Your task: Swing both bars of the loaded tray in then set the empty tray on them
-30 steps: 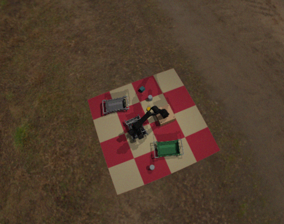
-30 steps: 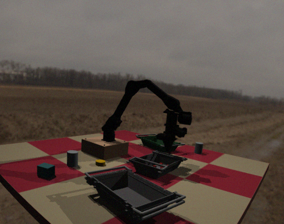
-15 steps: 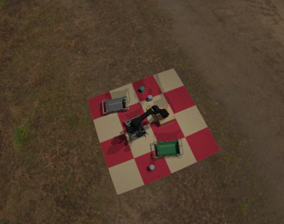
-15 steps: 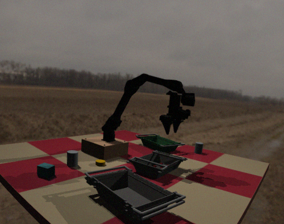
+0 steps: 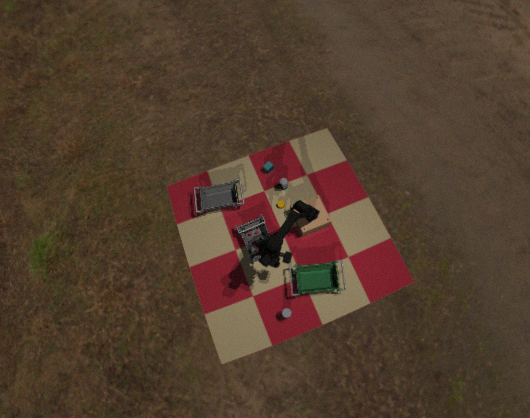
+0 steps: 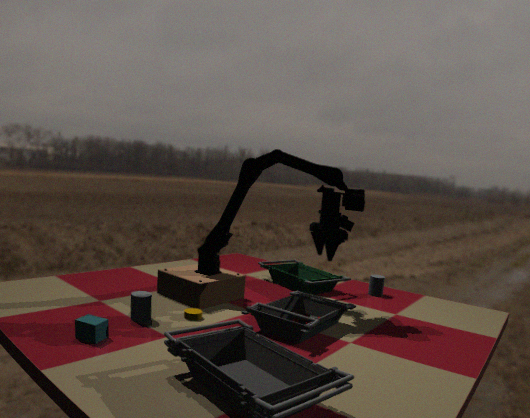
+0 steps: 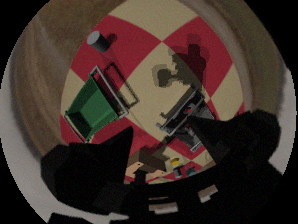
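Note:
The loaded grey tray (image 5: 243, 243) (image 6: 282, 330) stands mid-table; small red blocks (image 5: 256, 233) (image 7: 189, 111) show inside. One wire bar (image 6: 287, 312) lies inward across its top at the end nearer the exterior camera. The other bar also appears inward in the wrist view, but fingers hide parts of the tray there. An empty grey tray (image 5: 218, 210) (image 6: 207, 377) and an empty green tray (image 5: 317, 293) (image 6: 312, 286) (image 7: 80, 102) stand on either side, their bars out over the ends. My gripper (image 6: 324, 256) (image 7: 160, 124) is open and empty, high above the table between the loaded and green trays.
The arm stands on a wooden base (image 5: 312, 228) (image 6: 202, 287) beside the loaded tray. A teal cube (image 5: 268, 167) (image 6: 91, 330), a yellow disc (image 5: 281, 204) (image 6: 193, 314) and a grey cylinder (image 5: 284, 183) (image 6: 141, 309) stand beyond it. Another grey cylinder (image 5: 286, 313) (image 6: 377, 286) (image 7: 99, 42) stands near the green tray.

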### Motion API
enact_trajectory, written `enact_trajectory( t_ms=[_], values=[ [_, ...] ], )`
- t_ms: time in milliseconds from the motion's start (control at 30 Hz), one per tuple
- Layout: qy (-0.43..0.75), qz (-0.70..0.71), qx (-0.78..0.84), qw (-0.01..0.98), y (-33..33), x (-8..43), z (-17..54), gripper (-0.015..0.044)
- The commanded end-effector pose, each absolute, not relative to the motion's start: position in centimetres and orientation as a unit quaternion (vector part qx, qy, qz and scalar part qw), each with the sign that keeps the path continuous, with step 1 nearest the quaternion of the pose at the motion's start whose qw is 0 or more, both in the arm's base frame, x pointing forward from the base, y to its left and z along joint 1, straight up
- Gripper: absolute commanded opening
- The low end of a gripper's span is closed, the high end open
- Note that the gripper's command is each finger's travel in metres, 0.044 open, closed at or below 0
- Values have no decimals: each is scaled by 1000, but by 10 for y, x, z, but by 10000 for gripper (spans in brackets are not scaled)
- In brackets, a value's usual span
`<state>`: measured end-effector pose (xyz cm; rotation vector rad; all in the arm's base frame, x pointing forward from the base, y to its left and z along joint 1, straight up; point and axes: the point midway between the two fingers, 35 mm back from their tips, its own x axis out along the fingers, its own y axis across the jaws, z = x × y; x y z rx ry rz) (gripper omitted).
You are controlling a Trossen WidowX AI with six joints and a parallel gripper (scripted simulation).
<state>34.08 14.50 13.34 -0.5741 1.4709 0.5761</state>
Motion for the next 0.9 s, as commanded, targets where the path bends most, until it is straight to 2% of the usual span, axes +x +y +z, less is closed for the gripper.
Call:
enact_trajectory(
  t_ms=[0,300,567,867],
  values=[
    [558,416,-414,587,200,299,119,440],
    [368,596,-595,395,257,221,89,440],
    [159,686,-686,184,283,145,63,440],
    [143,690,-690,168,284,139,61,440]
  ],
)
